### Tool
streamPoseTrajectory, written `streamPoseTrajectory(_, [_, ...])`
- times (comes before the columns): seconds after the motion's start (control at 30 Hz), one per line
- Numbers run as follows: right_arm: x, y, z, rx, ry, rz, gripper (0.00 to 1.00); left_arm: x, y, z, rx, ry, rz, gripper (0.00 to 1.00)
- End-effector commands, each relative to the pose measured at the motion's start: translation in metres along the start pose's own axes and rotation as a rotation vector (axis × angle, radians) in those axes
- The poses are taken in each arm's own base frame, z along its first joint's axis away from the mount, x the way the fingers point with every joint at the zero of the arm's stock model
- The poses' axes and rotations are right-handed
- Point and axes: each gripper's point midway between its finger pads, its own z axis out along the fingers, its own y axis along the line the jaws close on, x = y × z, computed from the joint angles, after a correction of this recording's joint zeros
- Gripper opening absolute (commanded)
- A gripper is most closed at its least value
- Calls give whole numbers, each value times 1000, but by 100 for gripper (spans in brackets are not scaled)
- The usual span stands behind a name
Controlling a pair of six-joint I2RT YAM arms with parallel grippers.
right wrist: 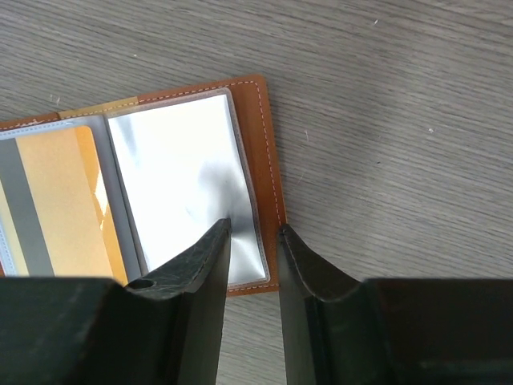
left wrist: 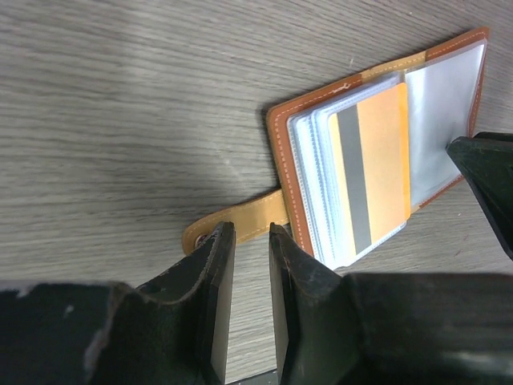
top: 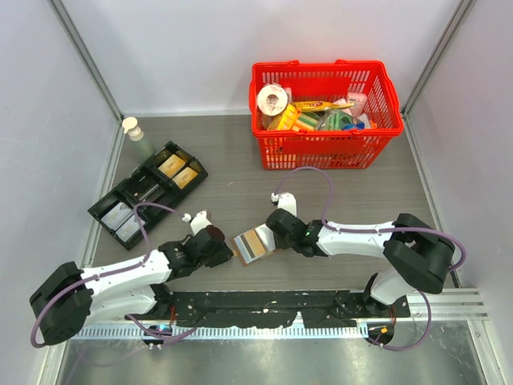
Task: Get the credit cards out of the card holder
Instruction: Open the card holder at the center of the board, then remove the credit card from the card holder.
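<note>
Left end effector [left wrist: 250,233] narrow beside card holder [left wrist: 437,128] tab [left wrist: 244,220]; right end effector [right wrist: 253,228] narrow astride its edge.

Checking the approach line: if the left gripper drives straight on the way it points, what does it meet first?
Most likely the closing tab of the card holder, lying right ahead of the left gripper; depth is unclear.

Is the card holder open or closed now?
Open: the card holder lies spread flat, clear sleeves and an orange card showing.
</note>
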Motion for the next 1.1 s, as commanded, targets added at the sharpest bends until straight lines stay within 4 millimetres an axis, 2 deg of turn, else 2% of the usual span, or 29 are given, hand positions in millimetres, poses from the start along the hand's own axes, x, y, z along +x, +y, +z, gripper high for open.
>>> streamPoseTrajectory(0.0, [8,3,-8,-29,43,12,35,-7,13,-6,-28,-56,-40,27])
streamPoseTrajectory(0.13, [-10,12,-20,-60,23,13,41,-19,-5,-16,9,-75,-8,28])
streamPoseTrajectory(0.17, [-19,15,-26,-73,7,17,46,-24,-13,-19,23,-78,0,29])
streamPoseTrajectory(0.2, [-20,14,-29,-69,10,9,48,-26,-18,-21,31,-78,12,30])
streamPoseTrajectory(0.3, [-45,26,-46,-116,-43,22,58,-36,-38,-31,81,-89,17,32])
streamPoseTrajectory(0.43, [-61,36,-55,-164,-74,13,59,-46,-62,-40,140,-98,26,35])
streamPoseTrajectory(0.53, [-69,42,-56,-184,-94,10,59,-47,-72,-38,148,-83,50,36])
streamPoseTrajectory(0.67, [-68,64,-55,-306,-86,18,47,-39,-73,-25,137,-54,66,32])
streamPoseTrajectory(0.77, [-58,68,-44,-348,-62,50,40,-29,-70,-13,123,-21,71,29])
streamPoseTrajectory(0.93, [-35,64,-21,-386,-31,116,38,-17,-60,2,86,14,82,23])
streamPoseTrajectory(1.0, [-27,62,-15,-407,-14,141,38,-13,-55,7,69,26,89,22])
streamPoseTrajectory(1.03, [-29,69,-17,-459,-29,150,38,-11,-51,9,59,33,91,22])
streamPoseTrajectory(1.07, [-20,65,-15,-471,-7,162,38,-9,-50,10,54,37,92,21])
